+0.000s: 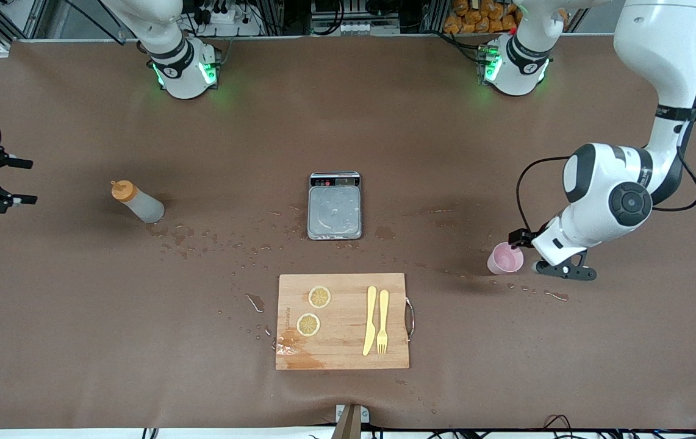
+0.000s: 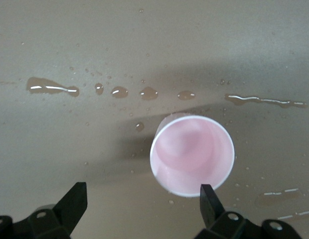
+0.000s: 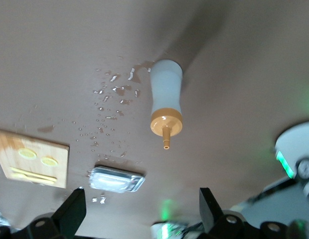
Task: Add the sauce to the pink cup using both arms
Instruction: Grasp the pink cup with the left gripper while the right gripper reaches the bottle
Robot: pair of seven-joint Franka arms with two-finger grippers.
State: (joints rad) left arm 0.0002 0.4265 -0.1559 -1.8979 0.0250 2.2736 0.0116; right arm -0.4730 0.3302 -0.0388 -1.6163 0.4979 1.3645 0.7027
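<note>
The sauce bottle [image 1: 138, 202], translucent grey with an orange nozzle cap, stands on the brown table toward the right arm's end. It also shows in the right wrist view [image 3: 166, 102]. My right gripper [image 1: 32, 181] is open and empty, well apart from the bottle near the table's end; its own view shows the same [image 3: 142, 204]. The pink cup [image 1: 505, 258] stands upright toward the left arm's end. My left gripper [image 1: 537, 253] is open and low beside the cup. In the left wrist view the cup [image 2: 192, 154] lies by one fingertip [image 2: 208, 196], not between the jaws [image 2: 143, 199].
A metal kitchen scale [image 1: 335, 205] sits mid-table. A wooden cutting board [image 1: 348, 347] nearer the front camera carries two lemon slices, a yellow knife and a fork. Liquid drops and small puddles [image 1: 201, 241] lie between bottle and board and around the cup.
</note>
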